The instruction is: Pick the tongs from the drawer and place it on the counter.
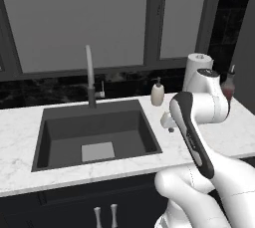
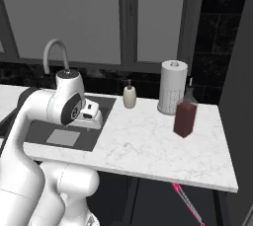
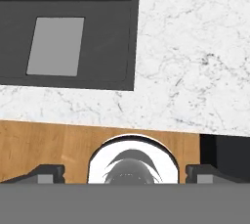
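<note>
Down below the front edge of the tabletop, in the right base view, the tongs lie slanted inside the drawer, a thin pink and grey strip against the dark interior, with a pink end near the bottom of the picture. The drawer stands pulled out under the right part of the white marble tabletop.

The jaws sit high above the tabletop, near the right rim of the sink, well apart from the tongs. In the hand view the two dark fingertips stand far apart at the bottom corners, released and grasping nothing; between them the view looks down on the marble, a corner of the dark sink basin and a strip of wooden floor.

On the tabletop to the right of the sink stand a small cream soap dispenser, a white paper towel roll and a dark red bottle, the bottle just in front of the roll. A grey faucet rises behind the sink, and a pale grey rectangle lies on the basin floor.
</note>
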You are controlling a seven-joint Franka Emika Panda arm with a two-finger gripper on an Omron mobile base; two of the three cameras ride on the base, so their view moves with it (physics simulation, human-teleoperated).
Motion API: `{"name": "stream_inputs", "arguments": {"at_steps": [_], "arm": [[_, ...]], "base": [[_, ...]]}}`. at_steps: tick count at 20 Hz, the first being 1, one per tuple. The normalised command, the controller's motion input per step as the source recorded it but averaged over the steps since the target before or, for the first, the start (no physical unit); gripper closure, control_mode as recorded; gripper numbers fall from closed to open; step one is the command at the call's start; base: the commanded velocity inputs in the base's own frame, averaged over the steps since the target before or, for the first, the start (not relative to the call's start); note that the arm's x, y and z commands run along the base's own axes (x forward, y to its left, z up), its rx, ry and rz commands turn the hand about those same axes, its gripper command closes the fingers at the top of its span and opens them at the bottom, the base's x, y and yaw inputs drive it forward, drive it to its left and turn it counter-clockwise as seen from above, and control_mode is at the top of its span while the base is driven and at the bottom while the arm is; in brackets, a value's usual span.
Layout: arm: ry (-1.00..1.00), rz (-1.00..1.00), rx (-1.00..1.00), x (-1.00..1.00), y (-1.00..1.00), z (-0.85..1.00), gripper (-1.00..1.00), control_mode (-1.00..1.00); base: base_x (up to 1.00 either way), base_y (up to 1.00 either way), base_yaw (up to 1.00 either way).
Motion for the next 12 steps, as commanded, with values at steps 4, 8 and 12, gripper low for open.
{"name": "stream_inputs", "arguments": {"at_steps": [4, 8, 12], "arm": [[0.00, 0.00, 0.00, 0.00, 0.00, 0.00, -1.00, 1.00], [0.00, 0.00, 0.00, 0.00, 0.00, 0.00, -1.00, 1.00], [0.00, 0.00, 0.00, 0.00, 0.00, 0.00, -1.00, 1.00]], "base": [[-0.46, 0.00, 0.00], [-0.72, 0.00, 0.00], [-0.64, 0.00, 0.00]]}}
